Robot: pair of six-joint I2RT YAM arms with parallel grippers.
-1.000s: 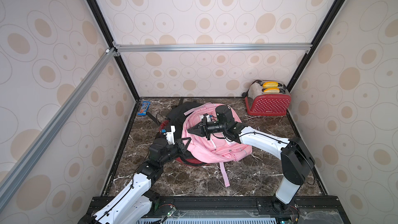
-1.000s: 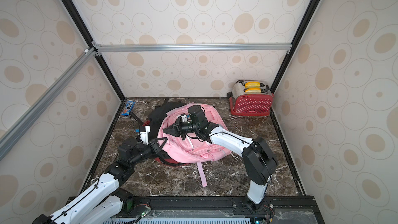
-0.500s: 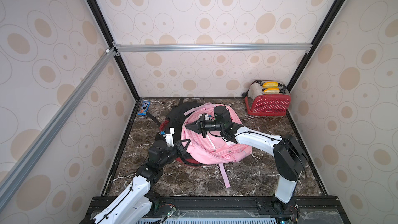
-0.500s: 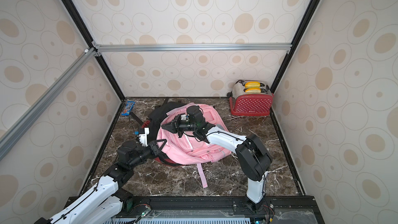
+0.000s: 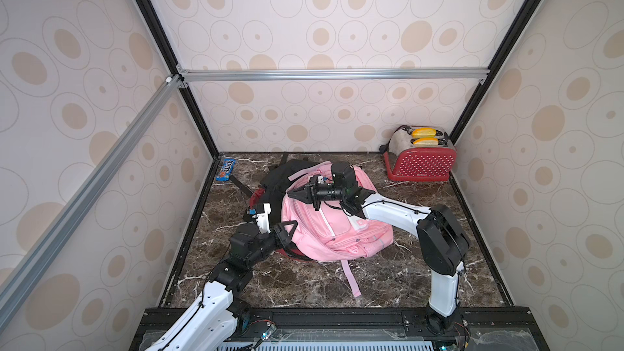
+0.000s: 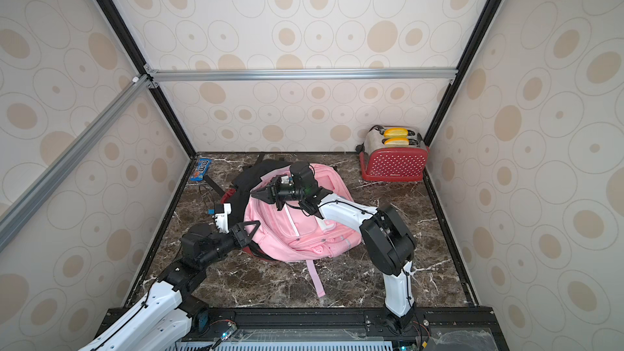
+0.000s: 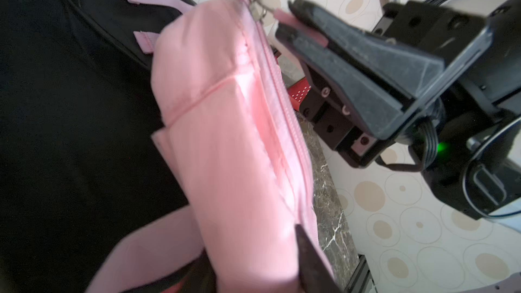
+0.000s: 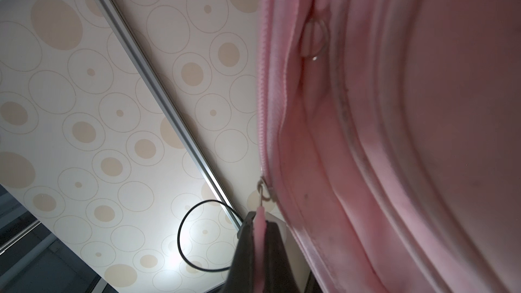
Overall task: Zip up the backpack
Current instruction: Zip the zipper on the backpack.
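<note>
Tabletop (image 5: 388, 281): dark marble with white veins, bare along its near edge.
Strap (image 5: 349, 280): a pink strap trails from the backpack toward the near edge.
Left gripper (image 5: 286, 232): at the backpack's near left side, its jaws standing apart. In the left wrist view a corner of pink fabric lies between the fingers (image 7: 310, 260), and whether they touch it cannot be told.
Pink backpack (image 5: 337, 231): lies flat about the middle of the tabletop, somewhat left of centre, resting partly on a black bag.
Right gripper (image 5: 292, 194): reaches over the backpack from the right, at its far left corner, closed tight on the zipper pull (image 7: 283, 16).
Zipper: the track runs along the backpack's edge up to a metal slider (image 7: 255, 4), and the pink pull stretches from it into the gripper.
Black bag (image 5: 287, 173): shows from under the backpack on its far left side.
Candy packet (image 5: 227, 169): blue, flat in the far left corner.
Toaster (image 5: 422, 163): red with white dots, in the far right corner, with yellow pieces in its two slots.
</note>
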